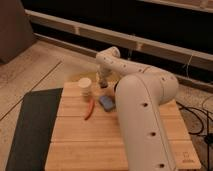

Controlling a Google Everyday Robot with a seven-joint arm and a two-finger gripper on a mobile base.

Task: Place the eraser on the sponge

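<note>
Where the gripper (pixel 103 83) hovers, the table (pixel 80 136) has its far edge close.

One sponge (pixel 106 102). One cream cylinder (pixel 85 86). One red chili piece (pixel 89 108). One dark mat (pixel 34 125). One wooden table (pixel 90 145). One gripper (pixel 102 80), at table's far edge, just behind sponge. Perhaps one eraser (pixel 104 85), dark speck under gripper.

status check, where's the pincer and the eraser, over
Pincer at far edge of table, beside cream cylinder, just beyond sponge. Eraser not made out. Sponge top bare; red chili piece beside it, not blocking.
</note>
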